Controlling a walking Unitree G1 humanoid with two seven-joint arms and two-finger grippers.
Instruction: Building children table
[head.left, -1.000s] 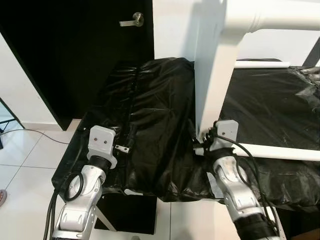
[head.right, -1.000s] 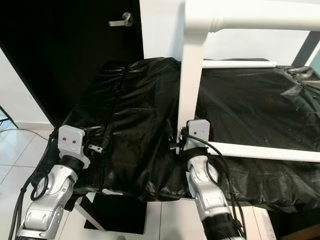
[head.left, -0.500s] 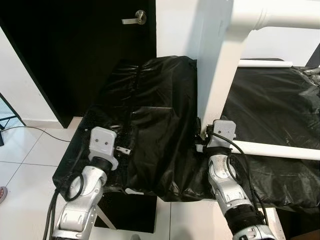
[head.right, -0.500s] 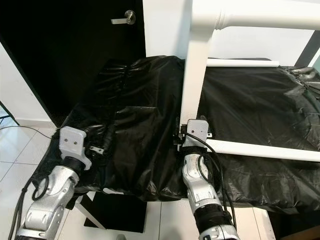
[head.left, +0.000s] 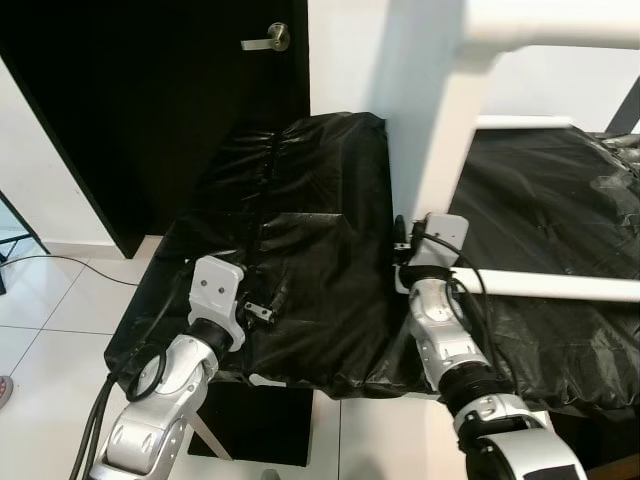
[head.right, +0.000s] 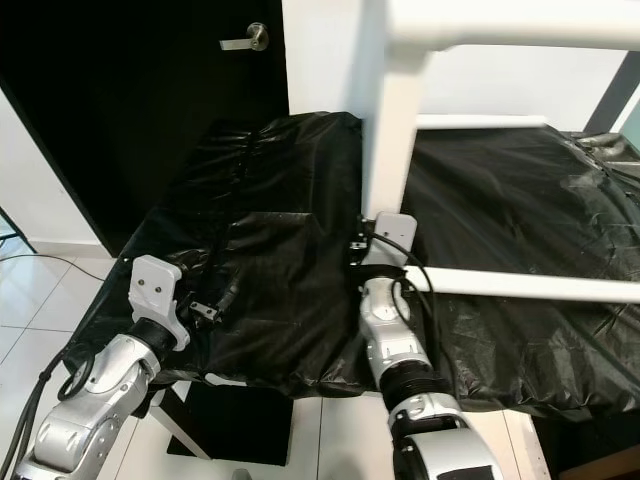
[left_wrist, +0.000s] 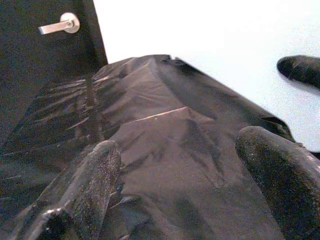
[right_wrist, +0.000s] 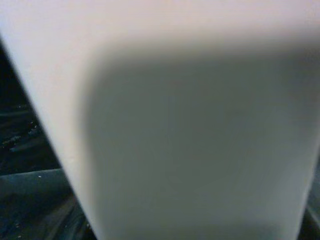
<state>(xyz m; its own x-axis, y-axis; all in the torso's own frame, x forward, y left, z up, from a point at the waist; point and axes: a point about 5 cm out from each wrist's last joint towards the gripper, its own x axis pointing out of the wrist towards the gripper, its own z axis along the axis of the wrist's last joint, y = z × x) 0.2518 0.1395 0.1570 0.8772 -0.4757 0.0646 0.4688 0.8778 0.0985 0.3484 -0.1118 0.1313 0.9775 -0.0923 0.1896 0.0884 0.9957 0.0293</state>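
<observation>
Shifted inward: left gripper (head.left: 262, 305), fingers apart over black-sheeted tabletop (head.left: 300, 250); right gripper (head.left: 405, 262), finger state indiscernible, against upright white tabletop at frame centre; step: positioning frame, next needs steady support.

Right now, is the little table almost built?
Partly. The white table frame already has its tabletop and legs joined, standing on the black plastic sheet. The right gripper is at the tabletop's lower part; the left gripper hovers open over the sheet. The tabletop stands on its edge.

White tabletop blocks the right tool (head.left: 402, 262); left tool (head.left: 262, 305) unobstructed.
</observation>
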